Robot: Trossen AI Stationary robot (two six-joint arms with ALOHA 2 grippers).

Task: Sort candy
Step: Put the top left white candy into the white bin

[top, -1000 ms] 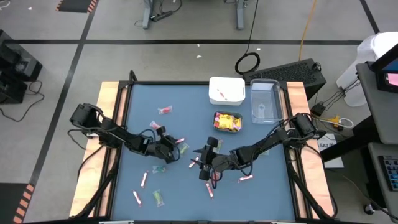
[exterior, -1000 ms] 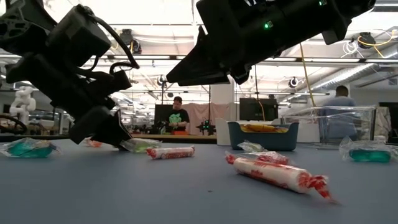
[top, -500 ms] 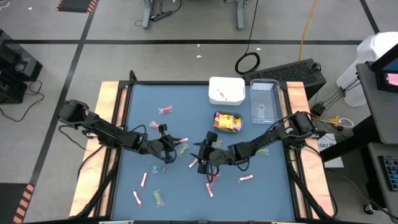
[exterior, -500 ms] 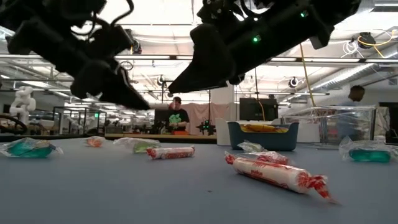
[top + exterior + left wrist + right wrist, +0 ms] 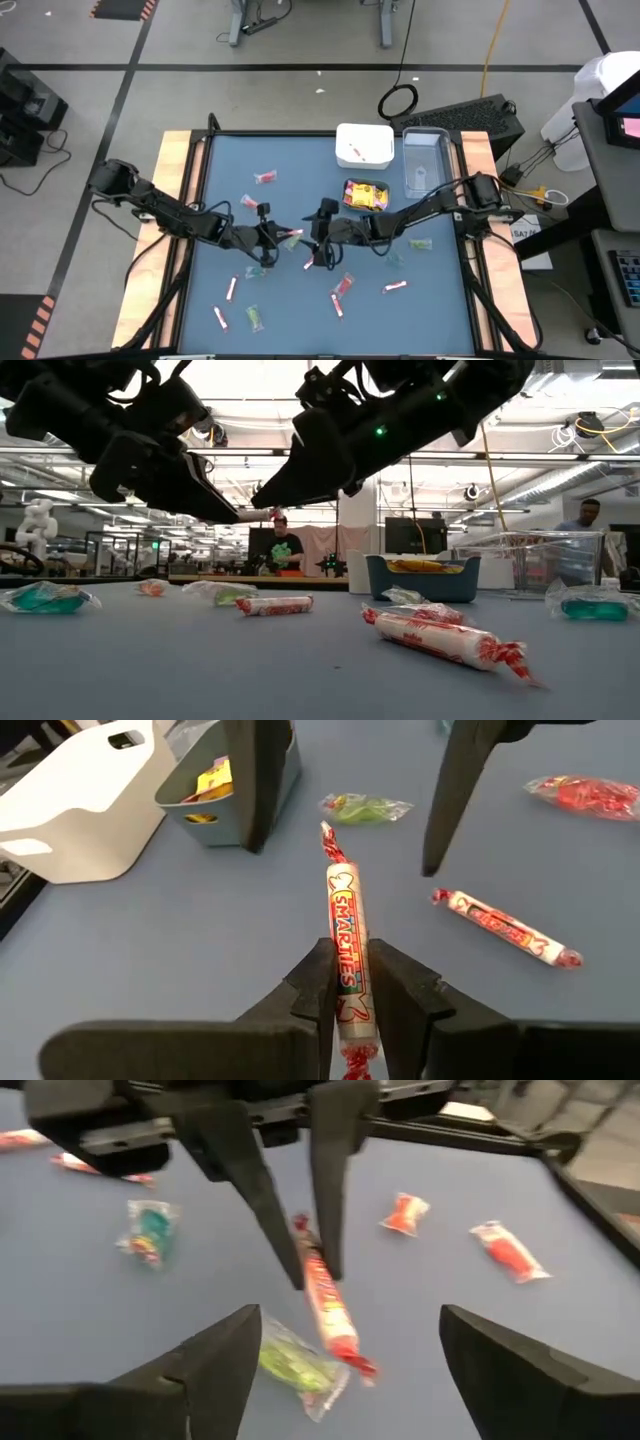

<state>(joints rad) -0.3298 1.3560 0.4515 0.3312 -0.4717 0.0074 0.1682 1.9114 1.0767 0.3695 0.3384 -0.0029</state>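
- High view: grippers meet mid-table, my left gripper (image 5: 284, 236) offering a pink-white stick (image 5: 293, 233) to my right gripper (image 5: 318, 240).
- Left wrist view: my fingers (image 5: 316, 982) pinch the stick's tail, leaving the rest free to grab.
- Right wrist view: my right fingers (image 5: 210, 1362) spread wide, holding nothing, facing that stick.

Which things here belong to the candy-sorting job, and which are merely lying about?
Belong to the job:
- Smarties roll, gripped in the left tool
- right tool, open, facing it
- loose candy on the table, e.g. green piece
- white bin, teal bin, clear bin

Lying about:
- cable coil on the floor
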